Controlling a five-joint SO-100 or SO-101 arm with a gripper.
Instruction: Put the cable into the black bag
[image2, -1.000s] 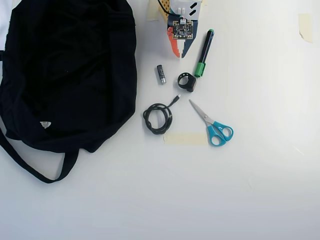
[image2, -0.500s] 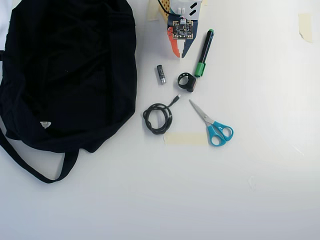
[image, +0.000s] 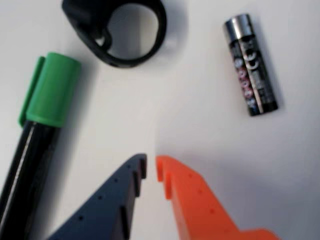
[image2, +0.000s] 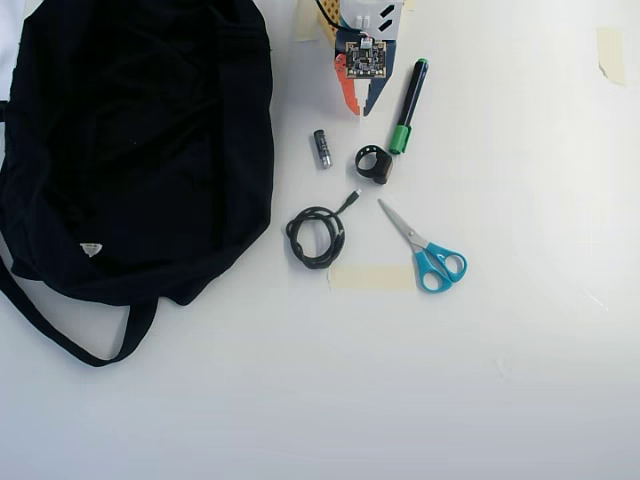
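The black cable (image2: 292, 232) lies coiled on the white table, just right of the black bag (image2: 140, 150), which lies flat at the left in the overhead view. My gripper (image2: 362, 108) is at the top centre, well above the cable in that view and apart from it. In the wrist view my gripper (image: 151, 167), with a dark blue finger and an orange finger, has its tips almost together and holds nothing. The cable and the bag are out of the wrist view.
A battery (image2: 322, 148) (image: 251, 65), a black ring-shaped part (image2: 383, 170) (image: 87, 22) and a green-capped marker (image2: 408, 108) (image: 45, 115) lie close to the gripper. Blue-handled scissors (image2: 425, 250) and a tape strip (image2: 370, 277) lie right of the cable.
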